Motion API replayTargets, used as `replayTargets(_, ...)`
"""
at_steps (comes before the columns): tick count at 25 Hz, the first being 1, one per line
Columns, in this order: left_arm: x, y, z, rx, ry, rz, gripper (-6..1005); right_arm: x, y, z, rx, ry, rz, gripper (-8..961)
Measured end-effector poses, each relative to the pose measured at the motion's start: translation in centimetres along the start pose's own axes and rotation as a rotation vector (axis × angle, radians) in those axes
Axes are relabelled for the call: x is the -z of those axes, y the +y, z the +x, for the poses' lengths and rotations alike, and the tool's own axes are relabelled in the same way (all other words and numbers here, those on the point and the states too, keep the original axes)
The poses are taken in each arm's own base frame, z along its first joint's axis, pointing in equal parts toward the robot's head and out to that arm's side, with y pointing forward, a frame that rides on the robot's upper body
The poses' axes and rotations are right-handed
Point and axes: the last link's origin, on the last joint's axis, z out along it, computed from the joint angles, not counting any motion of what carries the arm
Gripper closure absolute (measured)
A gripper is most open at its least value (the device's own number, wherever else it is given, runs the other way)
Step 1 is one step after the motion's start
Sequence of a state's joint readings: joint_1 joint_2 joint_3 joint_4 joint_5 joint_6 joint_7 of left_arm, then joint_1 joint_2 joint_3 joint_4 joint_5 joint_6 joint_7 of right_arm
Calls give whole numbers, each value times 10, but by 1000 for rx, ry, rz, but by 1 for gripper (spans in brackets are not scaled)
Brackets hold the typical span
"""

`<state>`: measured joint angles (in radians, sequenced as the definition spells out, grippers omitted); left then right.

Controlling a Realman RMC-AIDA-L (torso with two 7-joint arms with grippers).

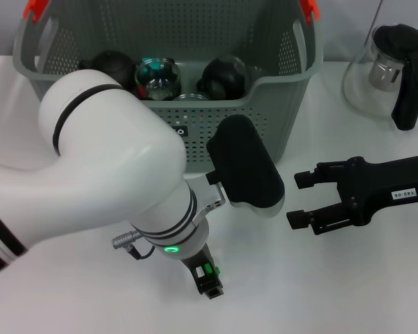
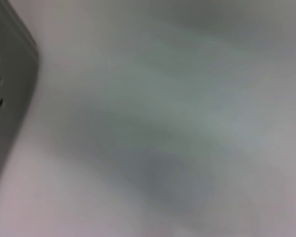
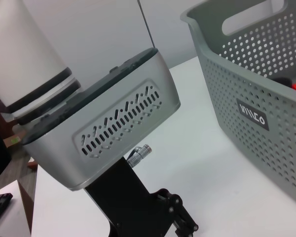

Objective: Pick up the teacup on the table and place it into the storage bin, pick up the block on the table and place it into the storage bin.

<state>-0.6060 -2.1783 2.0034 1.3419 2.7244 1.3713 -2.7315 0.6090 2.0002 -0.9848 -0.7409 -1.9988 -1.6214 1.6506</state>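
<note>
Head view shows us the left gripper [image 1: 209,284] bent down over the table [image 1: 348,292] at 6 o'clock, fingers hidden, the right gripper [image 1: 301,200] level at 3 o'clock, fingers apart and empty, the bin [image 1: 265,104] at 12 o'clock.

A smooth white table [image 1: 376,292] fills the scene; a plain pale grey wall [image 3: 103,29] rises behind it.
</note>
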Motion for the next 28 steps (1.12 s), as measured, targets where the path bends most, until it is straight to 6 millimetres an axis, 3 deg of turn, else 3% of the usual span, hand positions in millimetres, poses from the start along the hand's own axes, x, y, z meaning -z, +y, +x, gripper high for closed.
replayTargets(9, -2, -1, 2, 6, -19, 22, 355, 0, 0, 0, 0, -1, 1, 7)
replayTargets(15, -1, 1, 4, -14, -23, 33, 432, 0, 0, -1, 3, -1, 0, 7)
replayTargets(19, 11, 1, 8, -23, 0, 46, 535, 1, -1, -1, 4, 0, 2, 8)
replayTargets(23, 44, -5, 10, -14, 44, 82, 581, 2, -1, -1, 4, 1, 4, 8)
replayTargets(28, 113, -25, 1, 57, 212, 134, 566, 2, -1, -1, 5, 1, 4, 8)
